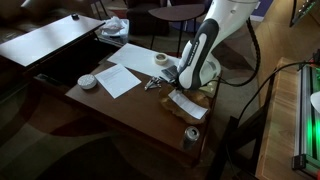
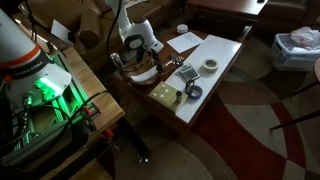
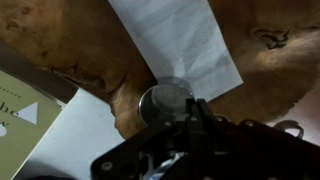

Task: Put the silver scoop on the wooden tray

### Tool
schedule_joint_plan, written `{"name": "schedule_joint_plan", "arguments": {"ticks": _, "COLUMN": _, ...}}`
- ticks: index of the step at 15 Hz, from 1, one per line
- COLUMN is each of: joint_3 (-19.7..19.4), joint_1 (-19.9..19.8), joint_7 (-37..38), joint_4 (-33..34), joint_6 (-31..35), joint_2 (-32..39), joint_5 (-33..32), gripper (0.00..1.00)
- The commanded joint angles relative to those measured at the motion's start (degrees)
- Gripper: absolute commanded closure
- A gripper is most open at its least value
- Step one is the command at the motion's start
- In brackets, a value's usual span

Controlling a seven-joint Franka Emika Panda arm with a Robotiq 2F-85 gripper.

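One silver scoop (image 3: 165, 100) is over the one wooden tray (image 3: 270, 60), touching one paper sheet (image 3: 185, 40), just at the gripper (image 3: 192, 120); whether the jaws pinch it, I cannot tell.

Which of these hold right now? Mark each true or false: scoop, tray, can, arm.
1. In the wrist view the silver scoop shows right beside the fingers. True.
2. A white paper sheet lies on the wooden tray. True.
3. The can stands on the wooden tray. False: it stands near the corner of the table, off the tray.
4. The arm is pulled back clear of the table. False: it reaches down over the wooden tray.
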Motion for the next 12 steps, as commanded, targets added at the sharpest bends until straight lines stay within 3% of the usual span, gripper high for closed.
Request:
{"name": "schedule_joint_plan", "arguments": {"ticks": 1, "joint_3": -1.55, "joint_1": 2.32, "joint_7": 1.9, "joint_4": 0.34, "joint_6": -4.47, "joint_2": 0.08, "joint_5": 0.58, "gripper": 0.63}}
{"name": "schedule_joint_plan", "arguments": {"ticks": 4, "joint_3": 2.31, "joint_1": -3.33, "joint_7": -0.86, "joint_4": -4.02, "joint_6": -9.55, "joint_2": -5.35, "joint_5": -2.02, "gripper": 0.42}}
{"name": "schedule_joint_plan", "arguments": {"ticks": 6, "joint_3": 8.5, "joint_1": -12.61, "joint_7": -5.81, "joint_4": -8.32, "joint_6": -11.22, "joint_2": -10.83, "joint_5": -4.27, "gripper": 0.26}}
{"name": "schedule_joint_plan", "arguments": {"ticks": 8, "joint_3": 13.14, "joint_1": -19.04, "joint_7": -13.41, "joint_4": -10.53, "joint_6": -14.71, "joint_2": -14.8, "joint_5": -1.09, "gripper": 0.11}}
{"name": "schedule_joint_plan", "arguments": {"ticks": 10, "joint_3": 15.27, "joint_1": -25.75, "joint_7": -15.9, "joint_4": -10.93, "joint_6": -22.82, "joint_2": -17.14, "joint_5": -4.77, "gripper": 0.0}}
{"name": "schedule_joint_plan", "arguments": {"ticks": 11, "joint_3": 12.55, "joint_1": -19.51, "joint_7": -12.51, "joint_4": -7.89, "joint_6": -17.39, "joint_2": -13.64, "joint_5": -2.83, "gripper": 0.14}}
{"name": "schedule_joint_plan", "arguments": {"ticks": 12, "joint_3": 13.42, "joint_1": -22.36, "joint_7": -14.42, "joint_4": -8.45, "joint_6": -20.84, "joint_2": -15.44, "joint_5": -3.08, "gripper": 0.07}}
